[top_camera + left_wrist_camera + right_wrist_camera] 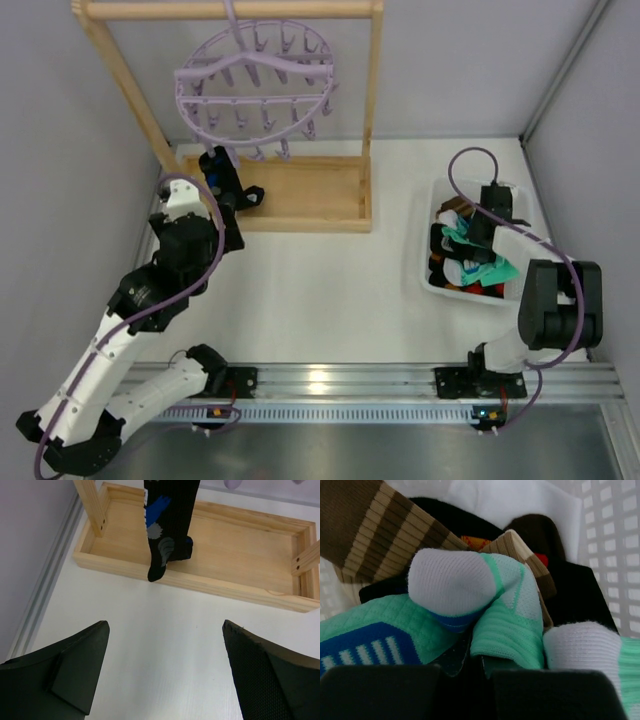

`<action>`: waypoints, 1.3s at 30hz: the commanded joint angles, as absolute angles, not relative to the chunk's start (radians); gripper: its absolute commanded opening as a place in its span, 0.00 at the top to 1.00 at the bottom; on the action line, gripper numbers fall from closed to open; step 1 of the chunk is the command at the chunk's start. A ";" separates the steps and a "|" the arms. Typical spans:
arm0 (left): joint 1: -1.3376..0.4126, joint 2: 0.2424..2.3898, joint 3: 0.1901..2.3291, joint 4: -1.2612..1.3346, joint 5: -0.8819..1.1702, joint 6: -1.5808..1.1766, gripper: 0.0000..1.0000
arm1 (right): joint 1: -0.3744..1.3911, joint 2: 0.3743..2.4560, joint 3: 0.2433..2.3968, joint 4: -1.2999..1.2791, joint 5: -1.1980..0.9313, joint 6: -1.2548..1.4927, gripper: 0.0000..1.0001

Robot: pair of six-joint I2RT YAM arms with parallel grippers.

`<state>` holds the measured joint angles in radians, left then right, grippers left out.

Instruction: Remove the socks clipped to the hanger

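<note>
The lilac hanger (255, 85) hangs from the wooden rack's top bar. One black sock (167, 525) with blue and grey marks dangles from it over the rack's base tray; it shows dark in the top view (213, 165). My left gripper (165, 625) is open wide a little short of this sock, with nothing between its fingers (75, 670); from above it (235, 195) sits at the tray's left end. My right gripper (479, 662) is shut, tips against a teal sock (507, 630) in the basket. Brown striped socks (375, 525) and black ones lie there too.
The light wooden rack (300, 195) stands at the back left, its upright post (90, 502) just left of the hanging sock. The white perforated basket (432, 200) sits at the right by the wall. The right gripper (478, 240) is over it.
</note>
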<state>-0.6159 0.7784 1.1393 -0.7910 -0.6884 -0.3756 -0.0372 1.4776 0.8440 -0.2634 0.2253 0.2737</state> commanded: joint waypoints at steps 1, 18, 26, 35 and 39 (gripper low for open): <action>-0.615 0.765 1.120 -0.801 -0.782 -0.417 0.02 | -0.052 1.568 0.830 -0.193 0.150 0.334 1.00; -0.421 0.784 1.111 -0.692 -0.631 -0.401 0.02 | -0.060 1.177 0.992 -0.397 0.126 0.265 0.24; 0.023 0.925 1.077 -0.580 -0.129 -0.429 0.02 | -0.032 0.870 0.700 0.250 -0.704 0.456 0.01; 0.100 1.069 1.092 -0.462 0.120 -0.258 0.02 | 0.314 0.900 0.634 0.256 -0.561 0.366 0.00; 0.106 1.144 1.054 -0.348 0.123 -0.180 0.02 | 0.316 0.905 0.634 0.276 -0.595 0.382 0.01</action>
